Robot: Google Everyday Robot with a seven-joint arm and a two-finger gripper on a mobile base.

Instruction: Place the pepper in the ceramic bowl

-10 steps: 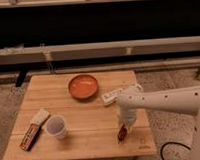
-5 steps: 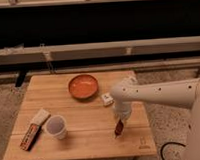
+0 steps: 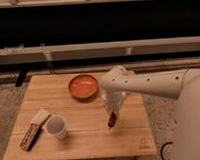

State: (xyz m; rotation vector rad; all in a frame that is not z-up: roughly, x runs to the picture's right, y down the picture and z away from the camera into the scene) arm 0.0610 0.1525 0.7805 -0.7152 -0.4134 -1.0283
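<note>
The white arm [image 3: 143, 84] is reaching in from the right over the wooden table [image 3: 86, 137], and its gripper [image 3: 113, 113] is pointing down with its fingers closed on the pepper [image 3: 112, 120]. The pepper is hanging nearly upright, tip down, over the right half of the table. The orange bowl [image 3: 83, 86] is sitting near the far edge, up and left of the gripper. A white cup [image 3: 56, 126], a white tube [image 3: 39, 117] and an orange-and-black bar [image 3: 29, 137] are lying at the left.
</note>
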